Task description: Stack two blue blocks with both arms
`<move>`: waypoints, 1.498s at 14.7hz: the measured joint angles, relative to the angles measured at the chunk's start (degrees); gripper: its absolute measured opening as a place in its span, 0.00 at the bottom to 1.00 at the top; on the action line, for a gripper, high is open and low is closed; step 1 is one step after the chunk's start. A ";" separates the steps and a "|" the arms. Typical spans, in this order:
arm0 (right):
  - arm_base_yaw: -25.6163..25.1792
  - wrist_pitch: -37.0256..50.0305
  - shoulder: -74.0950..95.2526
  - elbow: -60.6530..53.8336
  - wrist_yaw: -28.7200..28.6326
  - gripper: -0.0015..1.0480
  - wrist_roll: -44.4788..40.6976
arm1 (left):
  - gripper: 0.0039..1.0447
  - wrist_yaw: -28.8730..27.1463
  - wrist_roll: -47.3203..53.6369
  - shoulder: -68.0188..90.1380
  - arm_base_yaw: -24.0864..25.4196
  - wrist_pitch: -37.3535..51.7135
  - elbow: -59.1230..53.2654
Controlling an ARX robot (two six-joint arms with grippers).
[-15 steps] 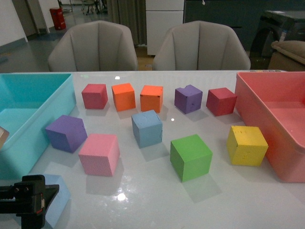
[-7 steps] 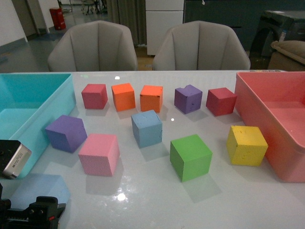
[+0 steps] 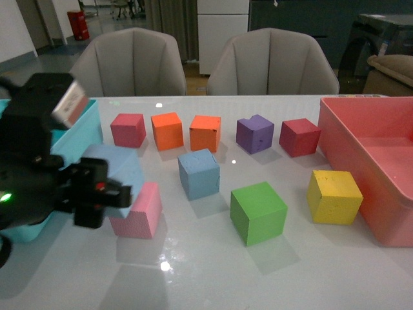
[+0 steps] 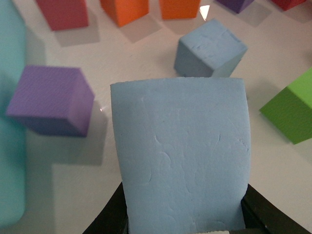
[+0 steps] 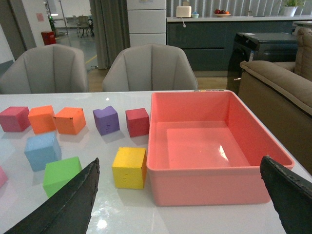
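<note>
blue block [image 4: 180, 156] btwn L jaws, clamped

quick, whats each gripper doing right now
left gripper: closed on a blue block
right gripper: open, holding nothing

Two grey chairs [image 3: 126, 63] behind glossy white table [image 3: 193, 271]
</note>
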 joint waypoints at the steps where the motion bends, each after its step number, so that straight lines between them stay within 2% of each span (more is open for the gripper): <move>1: 0.00 0.00 0.00 0.00 0.00 0.94 0.00 | 0.38 -0.02 -0.44 4.24 -2.36 -1.88 5.62; 4: 0.00 0.02 0.00 0.00 0.00 0.94 0.00 | 0.38 -0.87 -2.29 16.94 -5.97 -7.89 21.92; 8: 0.00 0.00 0.00 0.00 0.00 0.94 0.00 | 0.37 -2.43 -5.01 26.86 -5.40 -13.42 36.98; 13: 0.00 0.02 0.00 0.00 0.00 0.94 0.00 | 0.37 -2.38 -7.43 29.22 -4.44 -14.99 40.26; 22: 0.00 0.00 0.00 0.00 0.00 0.94 0.00 | 0.37 -2.43 -7.26 30.42 -6.03 -14.45 40.54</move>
